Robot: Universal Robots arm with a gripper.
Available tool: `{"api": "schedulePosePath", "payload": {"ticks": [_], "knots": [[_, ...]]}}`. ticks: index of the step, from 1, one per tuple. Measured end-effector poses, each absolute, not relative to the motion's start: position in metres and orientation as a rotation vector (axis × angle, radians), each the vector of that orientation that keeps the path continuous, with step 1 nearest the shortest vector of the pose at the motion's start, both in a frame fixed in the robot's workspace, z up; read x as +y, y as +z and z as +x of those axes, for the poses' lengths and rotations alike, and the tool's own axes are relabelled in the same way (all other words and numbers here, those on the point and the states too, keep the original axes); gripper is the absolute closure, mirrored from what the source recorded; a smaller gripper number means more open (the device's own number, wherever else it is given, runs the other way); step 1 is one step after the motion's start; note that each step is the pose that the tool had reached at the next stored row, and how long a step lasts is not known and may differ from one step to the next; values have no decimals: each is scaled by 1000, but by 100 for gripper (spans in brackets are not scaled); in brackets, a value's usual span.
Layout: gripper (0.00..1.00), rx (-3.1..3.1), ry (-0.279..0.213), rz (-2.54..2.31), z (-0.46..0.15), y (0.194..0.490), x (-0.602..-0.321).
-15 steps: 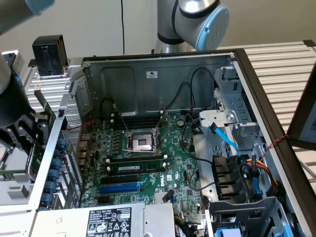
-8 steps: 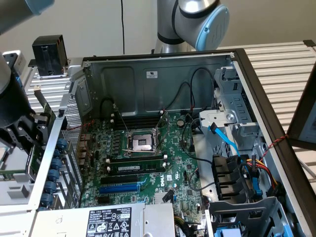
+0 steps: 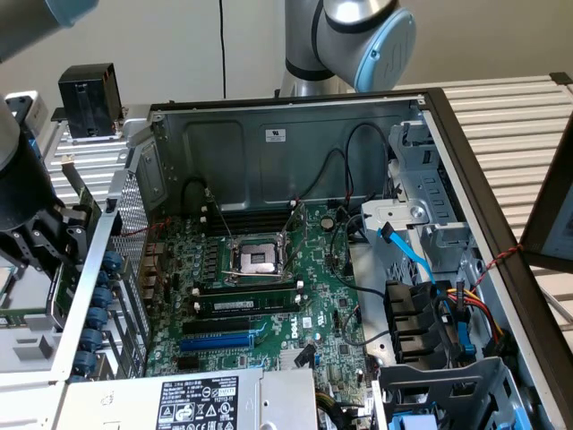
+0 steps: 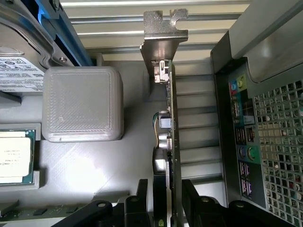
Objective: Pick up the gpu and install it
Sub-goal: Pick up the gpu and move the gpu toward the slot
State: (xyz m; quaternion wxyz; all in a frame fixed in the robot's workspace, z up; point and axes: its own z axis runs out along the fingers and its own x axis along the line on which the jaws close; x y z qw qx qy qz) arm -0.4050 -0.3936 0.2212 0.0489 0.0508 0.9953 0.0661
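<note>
Open jaws straddle the gpu (image 4: 164,123) edge-on, its long axis pointing straight away, silver bracket (image 4: 164,35) farthest out.

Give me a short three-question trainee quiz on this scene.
1. True or false: the gpu already sits in the blue slot.
2. What do the jaws of the gripper straddle? A) memory stick B) gpu C) hard drive
3. Fill in: the gpu's end farthest from the gripper carries a silver ___.
Key: 1 false; 2 B; 3 bracket.
</note>
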Motion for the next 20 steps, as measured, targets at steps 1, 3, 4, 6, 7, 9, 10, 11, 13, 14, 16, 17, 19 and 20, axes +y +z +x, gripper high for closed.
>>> {"api": "schedulePosePath", "payload": {"ticks": [1,3,4,6,7,9,10,11,13,14,16,17,19,20], "knots": [[58,3033,202,155,-405,221,-394],[58,3033,203,155,-405,221,-394],[58,3033,203,155,-405,221,-394],[67,3033,203,155,-405,221,-394],[67,3033,202,155,-405,221,-394],[72,3033,203,155,-405,221,-394],[72,3033,203,155,-405,221,-394],[72,3033,203,155,-405,223,-394],[72,3033,204,155,-405,230,-394],[72,3033,204,155,-405,235,-394],[72,3033,204,155,-405,243,-394],[72,3033,204,155,-405,248,-394],[72,3033,205,155,-405,256,-394],[72,3033,206,155,-405,260,-394]]}}
